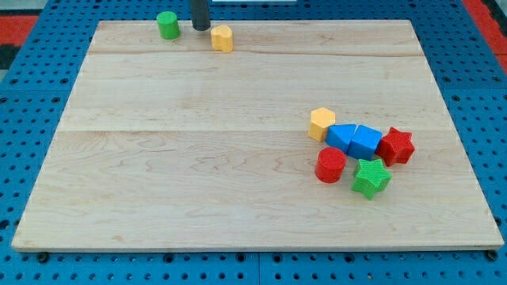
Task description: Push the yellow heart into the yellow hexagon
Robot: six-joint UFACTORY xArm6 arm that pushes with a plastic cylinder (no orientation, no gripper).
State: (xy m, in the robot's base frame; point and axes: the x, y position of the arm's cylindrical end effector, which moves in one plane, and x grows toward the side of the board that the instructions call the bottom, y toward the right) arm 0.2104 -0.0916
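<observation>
Camera view, table [198, 198]: my tip [201, 28], no jaws, just left of yellow heart [223, 37] at top; yellow hexagon [322, 123] well apart, right, touching blue block [341, 137].

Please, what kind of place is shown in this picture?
Probably a robot test bench in a laboratory, not a home. A pale wooden board lies on a blue perforated base, small coloured blocks such as the yellow heart sit on it, and my tip stands just left of that heart.
</observation>
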